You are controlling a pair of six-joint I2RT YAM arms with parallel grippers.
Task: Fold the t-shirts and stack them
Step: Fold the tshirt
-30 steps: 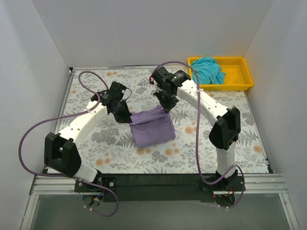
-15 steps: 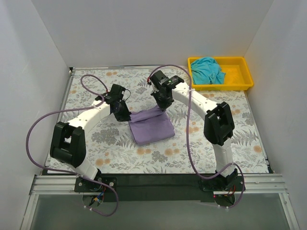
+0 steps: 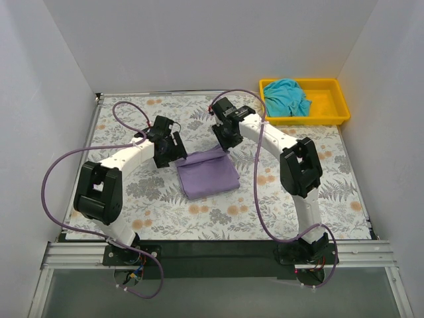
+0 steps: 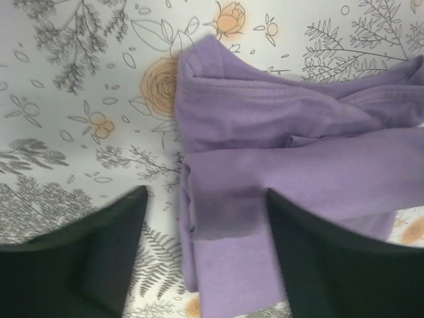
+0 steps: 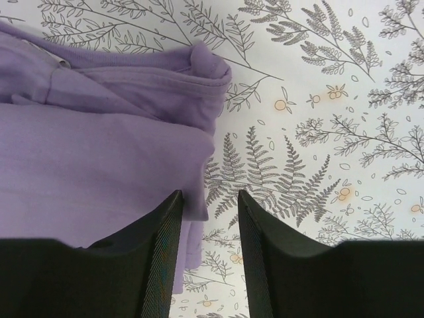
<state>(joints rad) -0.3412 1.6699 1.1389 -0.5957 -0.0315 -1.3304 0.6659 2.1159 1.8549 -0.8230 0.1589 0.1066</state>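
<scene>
The lavender t-shirt (image 3: 207, 173) lies folded on the flowered table, a rough rectangle with its far edge a little rumpled. My left gripper (image 3: 173, 150) hovers at the shirt's far left corner. In the left wrist view the gripper (image 4: 205, 195) is open, its jaws wide apart over the lavender cloth (image 4: 278, 126) and not pinching it. My right gripper (image 3: 228, 142) is at the far right corner. Seen from the right wrist, it (image 5: 209, 195) is open, with a narrower gap just over the cloth's edge (image 5: 99, 146). The teal t-shirt (image 3: 287, 97) lies crumpled in the yellow tray.
The yellow tray (image 3: 334, 118) stands at the table's back right corner. White walls close in the table on the left, back and right. Purple cables loop from both arms over the table's left and middle.
Both grippers have opened and let go of the lavender shirt's far edge, which has dropped flat onto the fold. Both arms' elbows have shifted towards the back.
</scene>
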